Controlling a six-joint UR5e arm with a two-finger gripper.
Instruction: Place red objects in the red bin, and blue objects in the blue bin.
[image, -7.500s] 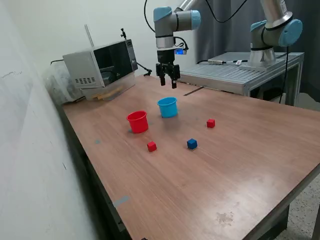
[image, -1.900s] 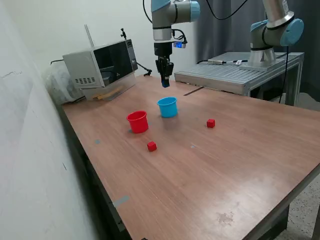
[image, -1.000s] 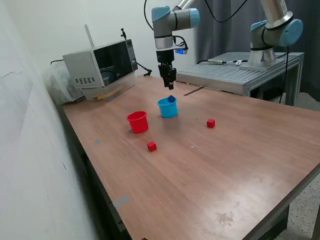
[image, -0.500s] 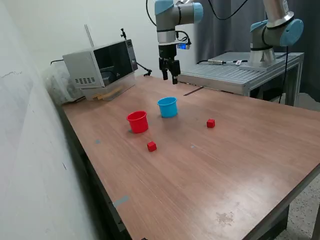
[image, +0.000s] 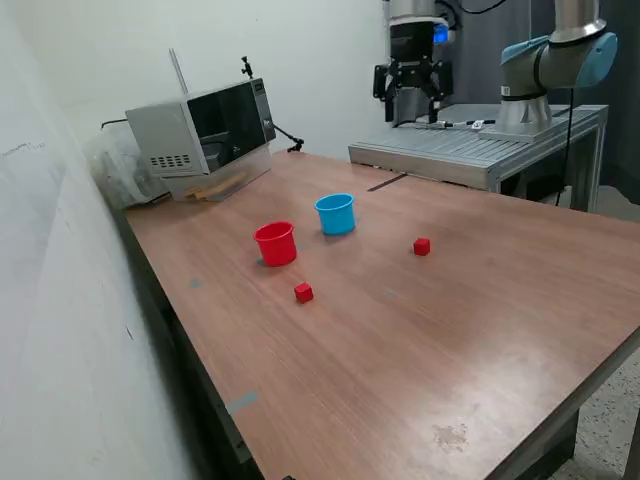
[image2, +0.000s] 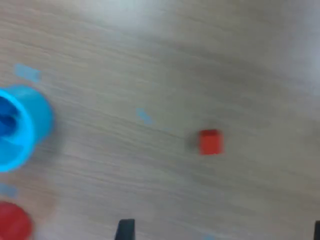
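Red cubes are what is left: one (image: 421, 246) lies on the counter (image: 480, 330) well off to the exterior view's right of the blue bin (image: 335, 214), the other (image: 303, 292) near the red bin (image: 275, 243). Dark blue shows inside the blue bin in the wrist view. High above, the end effector (image: 411, 92) hangs empty, fingers apart. Best come straight down over one cube, fingers straddling it. A microwave (image: 200, 128) and a second arm (image: 555, 60) stand clear of that path.

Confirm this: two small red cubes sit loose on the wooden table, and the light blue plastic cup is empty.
Not quite. The two small red cubes do sit loose on the wooden table, but the light blue plastic cup is not empty: the wrist view shows something dark blue inside it.
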